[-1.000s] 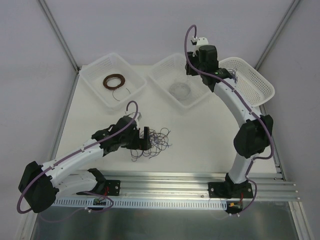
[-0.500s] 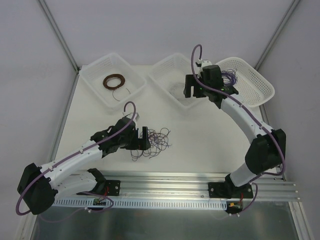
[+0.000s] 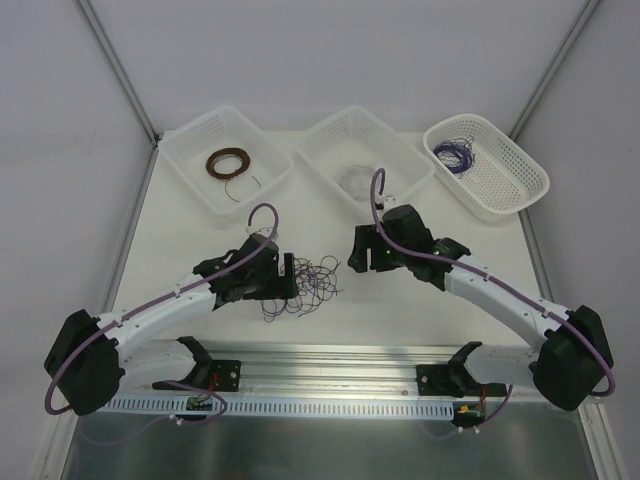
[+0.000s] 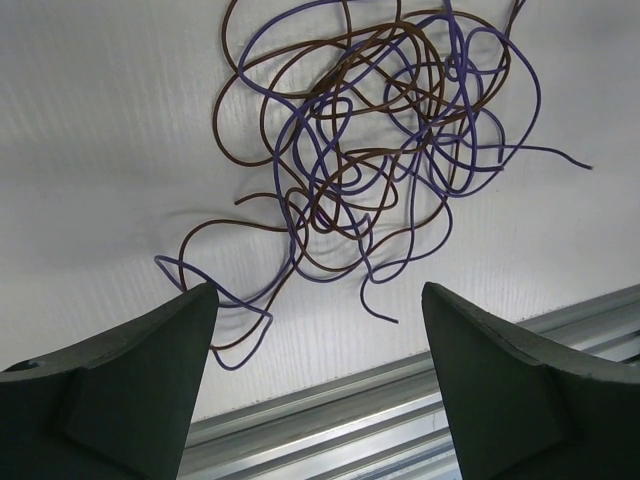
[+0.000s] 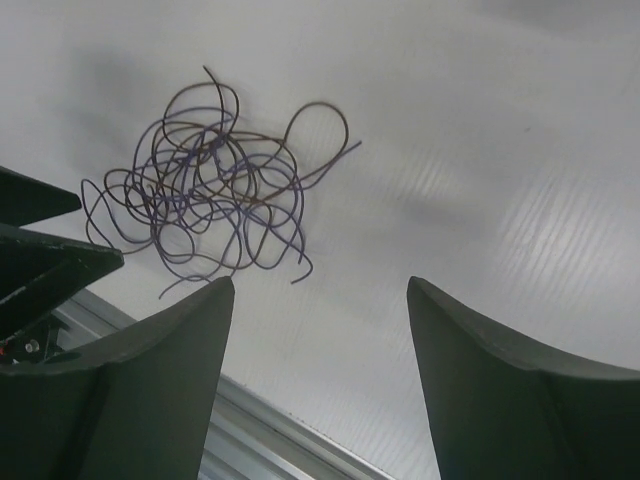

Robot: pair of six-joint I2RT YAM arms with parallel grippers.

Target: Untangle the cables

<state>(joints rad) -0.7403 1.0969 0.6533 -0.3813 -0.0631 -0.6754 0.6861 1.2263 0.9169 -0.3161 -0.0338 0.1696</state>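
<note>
The cables [image 3: 305,287] lie as a loose tangle of thin purple and dark brown wires on the white table, between the two arms. In the left wrist view the cables [image 4: 375,140] fill the upper middle, beyond my left gripper [image 4: 318,292], which is open with nothing between its fingers. My left gripper [image 3: 291,275] sits at the clump's left edge. My right gripper [image 3: 358,250] hangs to the clump's upper right, open and empty. In the right wrist view the cables [image 5: 205,185] lie up and left of my right gripper [image 5: 320,285].
Three baskets line the back: a clear one [image 3: 190,160] with a brown ring coil [image 3: 228,161], a clear one [image 3: 400,160] with a whitish coil, and a white mesh one [image 3: 510,165] holding purple wire [image 3: 457,155]. A metal rail [image 3: 350,358] runs along the near edge.
My right arm has swung from the middle basket down to the table beside the clump. Purple wire now lies in the white mesh basket. My left arm has barely moved.
</note>
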